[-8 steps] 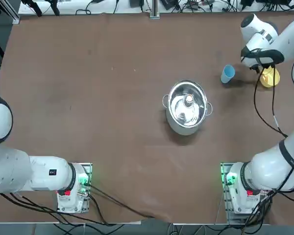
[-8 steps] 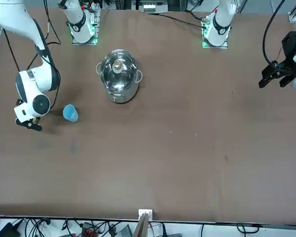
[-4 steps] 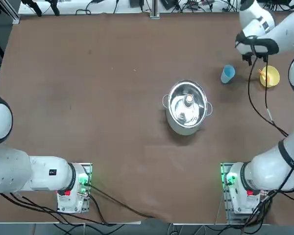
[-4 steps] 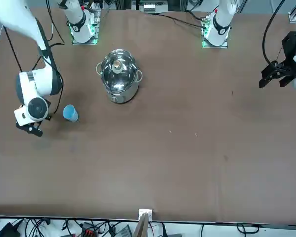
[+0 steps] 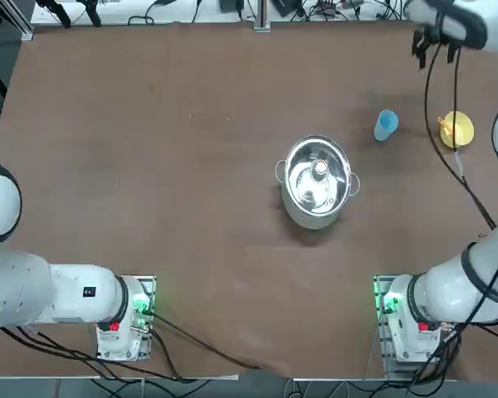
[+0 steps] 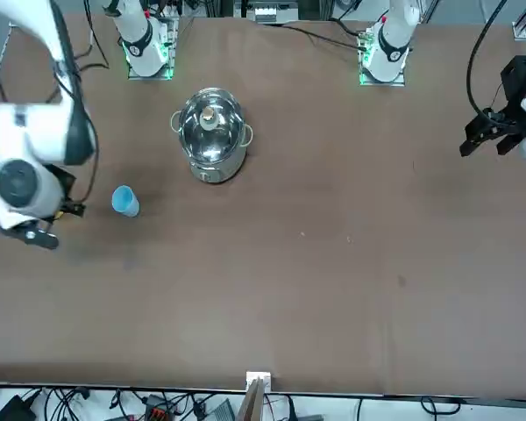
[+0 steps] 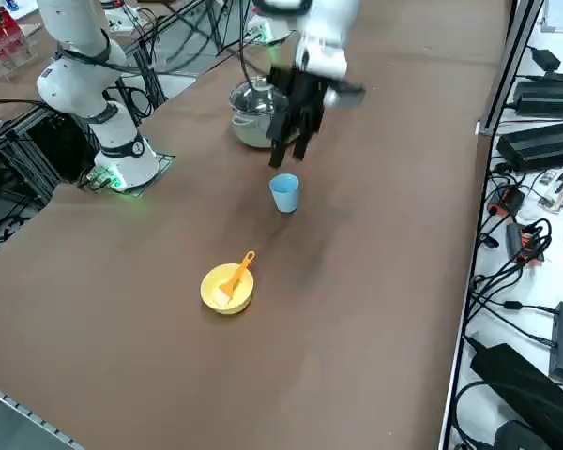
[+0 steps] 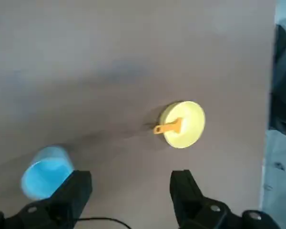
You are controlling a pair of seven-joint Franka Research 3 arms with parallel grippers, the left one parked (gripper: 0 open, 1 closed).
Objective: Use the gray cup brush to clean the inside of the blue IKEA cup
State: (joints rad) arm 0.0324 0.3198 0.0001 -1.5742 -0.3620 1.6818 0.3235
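Observation:
The blue IKEA cup (image 5: 385,125) stands upright on the brown table, also seen as cup (image 7: 284,193) and cup (image 8: 46,171). The cup brush (image 5: 446,126) shows orange and lies in a yellow bowl (image 5: 458,131), its handle poking over the rim; it appears again as brush (image 7: 236,274) and brush (image 8: 168,128). My right gripper (image 7: 291,141) hangs high over the table near the cup, apart from both things. In the wrist view the gripper (image 8: 128,191) is open and holds nothing, with cup and bowl far below it.
A steel pot (image 5: 317,180) with side handles stands mid-table, on the left of the cup in the top view. The table's far edge (image 5: 257,25) carries cables. More cables and black boxes (image 7: 544,141) lie on the floor beyond the table's end.
My right gripper has risen from just over the yellow bowl and drifted toward the table's far edge. The bowl and brush now show fully in the top view. Its fingers stayed open.

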